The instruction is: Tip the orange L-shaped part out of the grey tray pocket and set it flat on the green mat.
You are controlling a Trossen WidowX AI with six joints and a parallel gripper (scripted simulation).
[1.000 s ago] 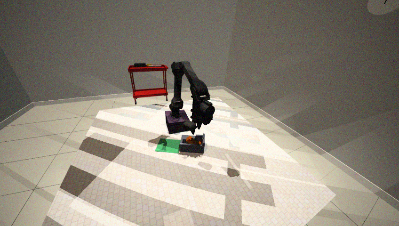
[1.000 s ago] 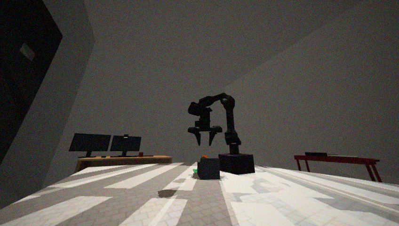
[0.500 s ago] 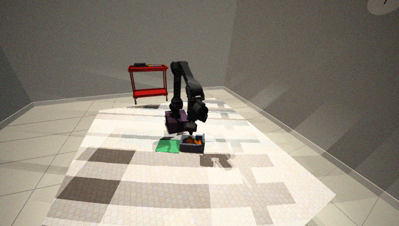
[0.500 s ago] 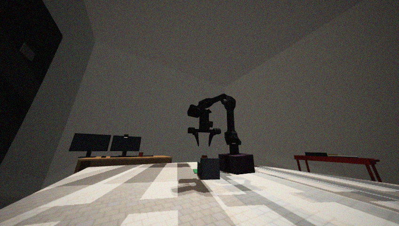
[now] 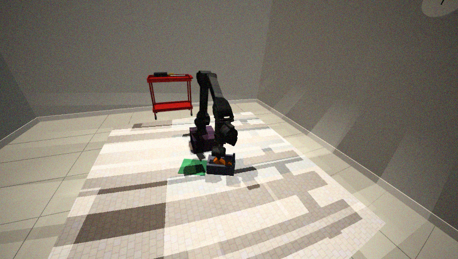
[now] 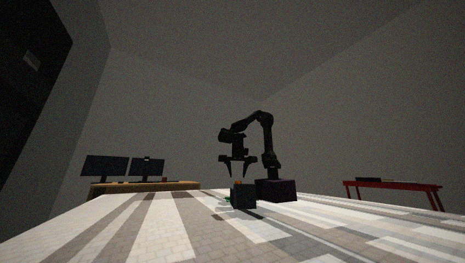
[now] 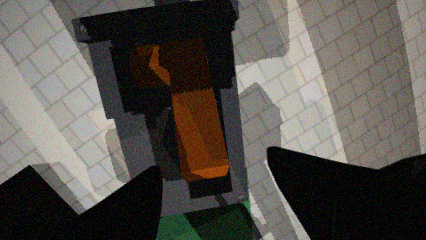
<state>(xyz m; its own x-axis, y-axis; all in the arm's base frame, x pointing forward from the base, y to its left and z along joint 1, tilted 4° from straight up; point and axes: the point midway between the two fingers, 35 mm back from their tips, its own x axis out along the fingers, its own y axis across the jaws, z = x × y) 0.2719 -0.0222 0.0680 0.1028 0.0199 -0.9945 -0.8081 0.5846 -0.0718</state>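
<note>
Directly below us, the orange L-shaped part (image 7: 197, 127) sits in the pocket of the grey tray (image 7: 234, 125), tilted: its straight end comes up toward our wrist camera, while the L-shaped end lies deep in shadow at the far side of the pocket. Our gripper (image 7: 214, 197) hangs above the tray with its jaws spread apart and nothing between them. In the wrist view the two dark fingers frame the near end of the part from either side, one to each side of the raised tip, and we see open tray surface between each finger and the orange.

From the exterior view, our gripper (image 6: 237, 171) points straight down, its fingertips apart from the tray (image 6: 243, 196), and a small bit of orange (image 6: 237, 182) pokes up over the tray's top edge, just beneath the gap between the tips. From the top view, the arm (image 5: 214, 106) bends over the tray (image 5: 220, 167), and the green mat (image 5: 192, 167) lies flat beside it, touching or nearly touching the tray's side; we cannot tell which. A shadow falls across part of the mat.
</note>
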